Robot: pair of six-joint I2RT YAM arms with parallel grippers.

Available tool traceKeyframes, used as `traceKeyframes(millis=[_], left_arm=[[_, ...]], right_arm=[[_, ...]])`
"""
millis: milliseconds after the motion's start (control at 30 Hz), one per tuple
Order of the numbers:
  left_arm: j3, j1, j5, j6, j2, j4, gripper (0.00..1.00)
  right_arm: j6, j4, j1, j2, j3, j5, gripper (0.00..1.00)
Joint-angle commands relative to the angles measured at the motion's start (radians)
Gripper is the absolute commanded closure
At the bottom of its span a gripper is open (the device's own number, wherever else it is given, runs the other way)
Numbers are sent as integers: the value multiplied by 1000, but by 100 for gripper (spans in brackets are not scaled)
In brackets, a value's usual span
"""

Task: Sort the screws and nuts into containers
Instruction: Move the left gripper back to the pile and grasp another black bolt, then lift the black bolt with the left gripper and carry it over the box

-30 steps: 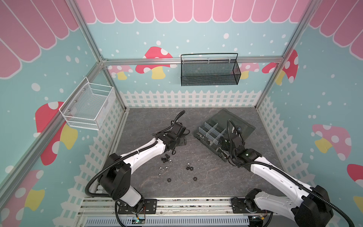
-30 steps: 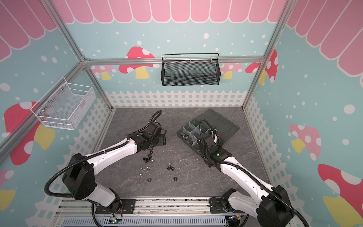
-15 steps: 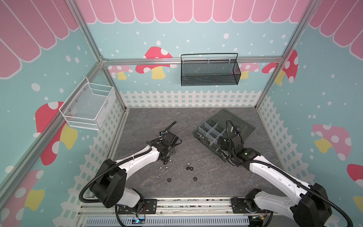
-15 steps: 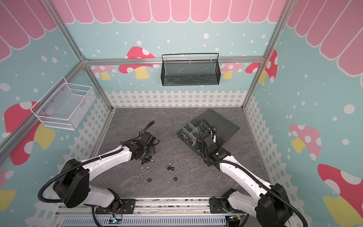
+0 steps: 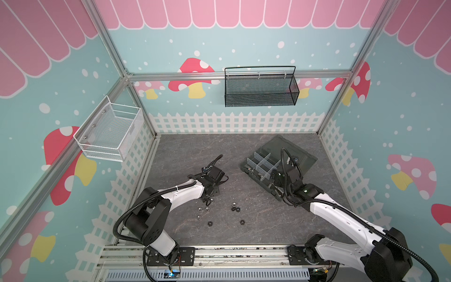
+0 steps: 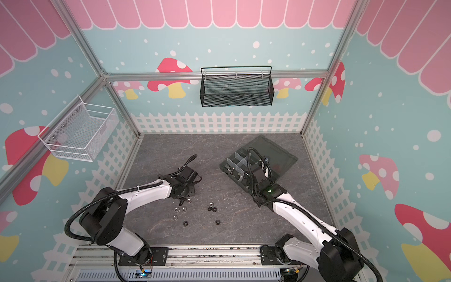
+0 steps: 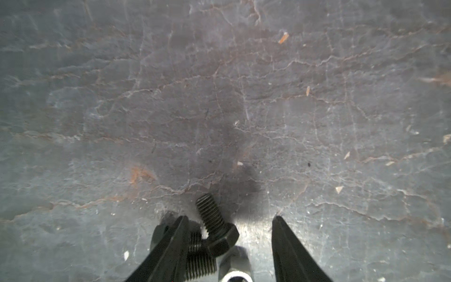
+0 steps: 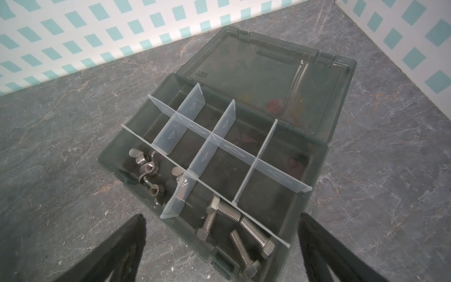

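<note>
Two short black screws (image 7: pixel 211 214) lie crossed on the grey table, between the fingers of my left gripper (image 7: pixel 230 217). Its jaws stand apart, one finger against a screw and a gap on the other side. A silver nut (image 7: pixel 235 268) lies just beside them. In both top views this gripper (image 5: pixel 207 199) (image 6: pixel 183 199) points down at the far edge of the loose nuts (image 5: pixel 200 209). My right gripper (image 8: pixel 222 216) hangs wide open and empty over the near end of the containers (image 8: pixel 107 158). Several silver screws (image 8: pixel 256 236) fill one compartment, wing nuts (image 8: pixel 146 168) another.
The box lid (image 8: pixel 268 73) lies open flat behind the compartments. Black nuts (image 5: pixel 242 222) and silver ones are scattered front of centre. A black mesh basket (image 5: pixel 261 90) hangs on the back wall, a white wire basket (image 5: pixel 109 131) on the left wall.
My left arm has drawn back toward the front and come down over the black screws, its jaws narrowing. The right arm has stayed still over the box.
</note>
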State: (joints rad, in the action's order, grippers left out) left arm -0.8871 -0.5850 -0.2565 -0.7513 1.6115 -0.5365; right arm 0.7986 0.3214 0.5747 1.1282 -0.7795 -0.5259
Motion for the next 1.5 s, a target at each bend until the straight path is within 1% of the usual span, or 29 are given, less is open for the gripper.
traceKeyframes(millis=[0, 200, 533, 633, 967, 1100, 1267, 1467], left_arm=[[33, 17, 33, -36, 16, 37, 50], [78, 51, 82, -51, 22, 101, 55], [76, 56, 99, -43, 44, 102, 59], [75, 55, 102, -46, 45, 83, 60], [62, 38, 88, -54, 62, -7, 62], [63, 26, 80, -58, 62, -27, 66], [67, 18, 85, -61, 63, -34, 69], [74, 6, 94, -66, 52, -44, 67]], right_arm=[[23, -4, -7, -4, -7, -12, 2], [27, -4, -7, 2, -8, -13, 2], [28, -4, -7, 4, -10, -9, 2], [30, -2, -7, -1, -9, -11, 2], [43, -2, -6, 0, -6, -12, 2], [42, -1, -6, -2, -6, -14, 2], [45, -2, -6, -5, -3, -16, 2], [46, 0, -6, -8, -2, -17, 2]])
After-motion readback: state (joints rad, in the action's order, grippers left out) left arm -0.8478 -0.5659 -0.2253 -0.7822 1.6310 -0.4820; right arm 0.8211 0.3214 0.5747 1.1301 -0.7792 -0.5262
